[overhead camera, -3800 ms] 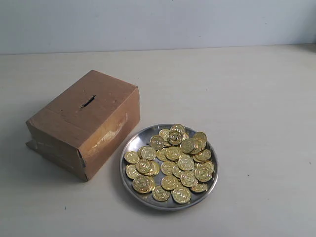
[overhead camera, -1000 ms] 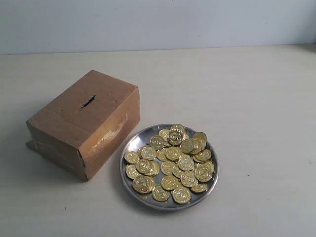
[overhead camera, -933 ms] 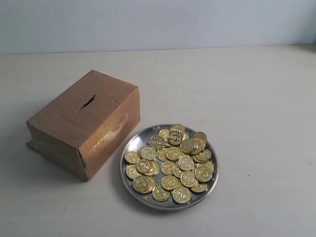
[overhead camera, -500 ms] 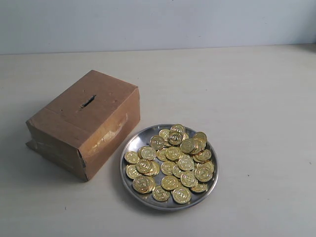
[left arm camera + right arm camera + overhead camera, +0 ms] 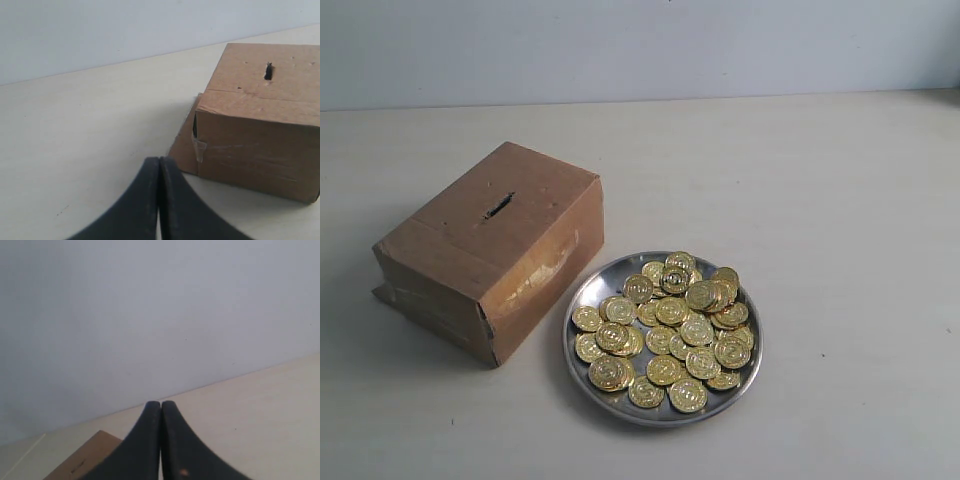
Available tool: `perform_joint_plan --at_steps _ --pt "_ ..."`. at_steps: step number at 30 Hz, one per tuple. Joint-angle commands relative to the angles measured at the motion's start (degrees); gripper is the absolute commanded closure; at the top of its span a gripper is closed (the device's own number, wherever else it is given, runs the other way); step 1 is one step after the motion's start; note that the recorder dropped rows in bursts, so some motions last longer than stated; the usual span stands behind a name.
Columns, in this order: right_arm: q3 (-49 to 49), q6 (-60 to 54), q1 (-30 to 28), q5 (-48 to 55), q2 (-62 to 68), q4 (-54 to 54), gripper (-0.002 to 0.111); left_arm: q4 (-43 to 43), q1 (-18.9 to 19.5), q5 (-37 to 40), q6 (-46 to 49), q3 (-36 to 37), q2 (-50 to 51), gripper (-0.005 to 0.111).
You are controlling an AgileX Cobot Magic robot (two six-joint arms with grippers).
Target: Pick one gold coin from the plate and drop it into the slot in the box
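Observation:
A shiny silver plate [image 5: 582, 298] sits at the front centre of the exterior view, heaped with several gold coins [image 5: 670, 325]. Just left of it stands the brown cardboard box [image 5: 490, 250], with the dark slot [image 5: 497, 208] in its top face. Neither arm shows in the exterior view. In the left wrist view the left gripper [image 5: 159, 161] is shut with nothing in it, some way from the box [image 5: 260, 120] and its slot [image 5: 268, 71]. The right gripper [image 5: 161, 404] is shut and empty, with a corner of the box [image 5: 82, 462] behind it. Both wrist views miss the plate.
A pale beige tabletop [image 5: 820, 190] runs back to a plain light wall [image 5: 640, 45]. A loose flap of tape [image 5: 199, 147] sticks out at one box corner in the left wrist view.

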Motion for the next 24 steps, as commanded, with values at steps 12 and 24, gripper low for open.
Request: perform_joint_plan --at_steps 12,24 --pt "-13.7 -15.14 0.16 13.25 28.94 -0.15 0.108 0.03 -0.3 -0.56 -0.16 0.15 -0.31 0.106" --pt "-22.67 -17.88 10.87 15.29 56.99 -6.85 0.108 0.03 -0.3 -0.56 -0.16 0.15 -0.31 0.106"
